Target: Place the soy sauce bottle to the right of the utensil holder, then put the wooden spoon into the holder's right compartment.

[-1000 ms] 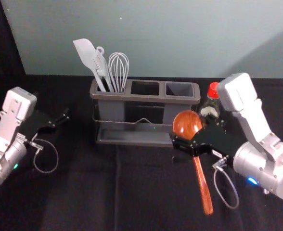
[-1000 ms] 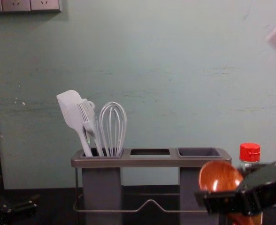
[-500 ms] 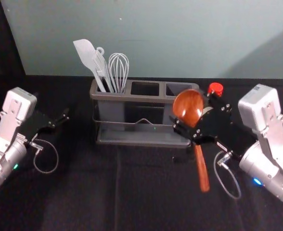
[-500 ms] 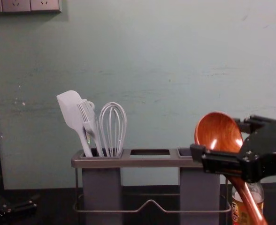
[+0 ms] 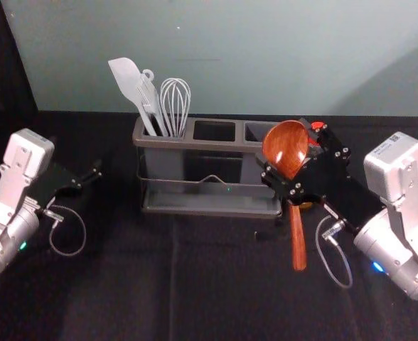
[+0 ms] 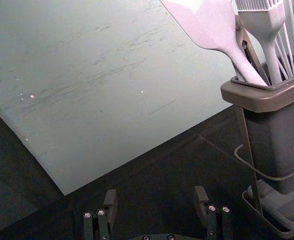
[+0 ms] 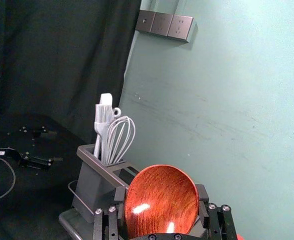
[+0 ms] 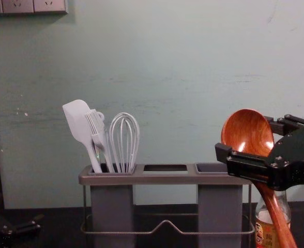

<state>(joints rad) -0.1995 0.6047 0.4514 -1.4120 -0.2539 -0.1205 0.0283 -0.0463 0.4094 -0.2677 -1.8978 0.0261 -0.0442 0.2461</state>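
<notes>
In the head view, the spoon (image 5: pixel 285 147) right of centre is reddish brown with darker grain, the right gripper (image 5: pixel 286 151) there black, the bottle cap (image 5: pixel 317 126) red, the central holder (image 5: pixel 195 144) grey with a brownish rim, the upper-left utensils (image 5: pixel 127 77) pale grey, the top wall (image 5: pixel 252 57) grey-green, and the lower cloth (image 5: pixel 124 284) black.

"Looking at what, straight ahead?"

"At a grey-green wall (image 5: pixel 216 57), scraped with thin dark scuffs (image 8: pixel 245 81) and dotted with small pale specks (image 8: pixel 26 113)."

"And high on the left?"

"Fitted with a row of three socket plates (image 8: pixel 34 5)."

"Farther left still?"

"Hung with a black curtain (image 7: pixel 62 55) — in soft folds."

"Below?"

"Spread with black cloth (image 5: pixel 124 284), creased front to back."

"Lit evenly?"

"Not quite — crossed at the right by a broad, slanting shadow (image 5: pixel 408 82)."
</notes>
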